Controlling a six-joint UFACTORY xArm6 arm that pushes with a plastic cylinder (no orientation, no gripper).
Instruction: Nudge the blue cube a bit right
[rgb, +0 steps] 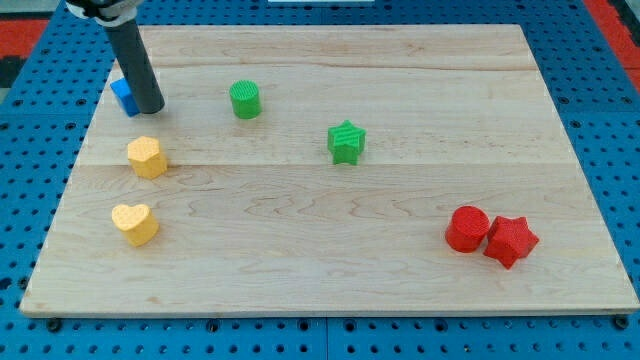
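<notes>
The blue cube (123, 95) sits near the board's upper left edge, mostly hidden behind my dark rod. My tip (149, 108) rests on the board just to the right of the cube, touching or almost touching it. Only the cube's left part shows.
A green cylinder (245, 99) stands right of my tip. A green star (346, 142) is near the middle. A yellow block (147, 157) and a yellow heart (135, 223) lie below the tip. A red cylinder (466, 228) and red star (510, 241) touch at lower right on the wooden board (400, 280).
</notes>
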